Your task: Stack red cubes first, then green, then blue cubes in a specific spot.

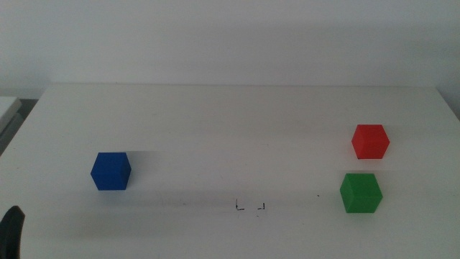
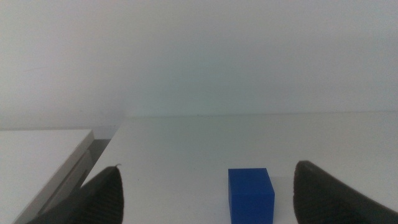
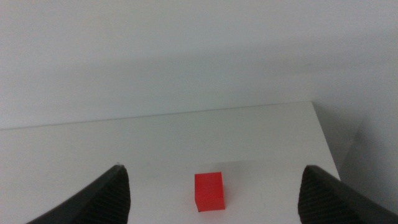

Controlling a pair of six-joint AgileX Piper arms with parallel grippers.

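- The white tabletop carries three cubes, each standing alone and none stacked on another.
- The red cube sits flat toward the right side of the middle view; the green cube lies just nearer the camera than it, close by but not touching.
- The blue cube rests well apart from both, over on the left side of the tabletop.
- Small dark corner marks are drawn on the tabletop near the front centre, between the blue cube and the green one; no cube stands on them.
- The left gripper hangs back near the tabletop's front-left corner, only a dark tip of it showing at the bottom-left edge of the middle view; its jaws stand wide apart and hold nothing, with the blue cube ahead of the gap between them.
- The right gripper is out of the middle view; its jaws are likewise spread wide and hold nothing, the red cube lying ahead of them, apart from both.
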